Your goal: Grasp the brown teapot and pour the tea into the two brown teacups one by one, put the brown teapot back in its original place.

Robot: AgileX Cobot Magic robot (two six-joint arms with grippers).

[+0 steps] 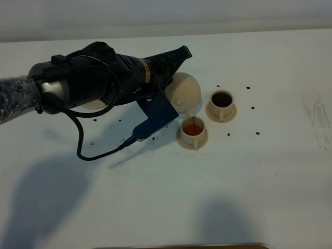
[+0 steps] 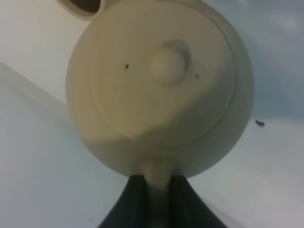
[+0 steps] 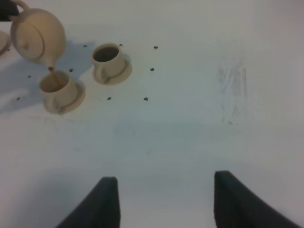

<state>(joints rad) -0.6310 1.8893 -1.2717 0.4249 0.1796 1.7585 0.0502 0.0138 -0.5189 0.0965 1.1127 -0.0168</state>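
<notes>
The brown teapot (image 1: 185, 92) hangs tilted over the nearer brown teacup (image 1: 193, 130), spout down, and a thin stream of tea runs into the cup. My left gripper (image 1: 174, 78) is shut on the teapot's handle; in the left wrist view its gripper (image 2: 154, 190) clamps the handle below the lidded teapot (image 2: 161, 90). The farther brown teacup (image 1: 222, 104) holds dark tea. The flat saucer (image 1: 93, 105), the original place, peeks out under the left arm. My right gripper (image 3: 166, 199) is open and empty above bare table, away from the teapot (image 3: 38, 35) and both cups (image 3: 57, 88) (image 3: 109, 59).
Small dark specks (image 1: 253, 108) lie scattered on the white table around the cups. A black cable (image 1: 83, 150) loops from the left arm back to the blue mount on its gripper. A faint grey smudge (image 3: 230, 90) marks the table right of the cups.
</notes>
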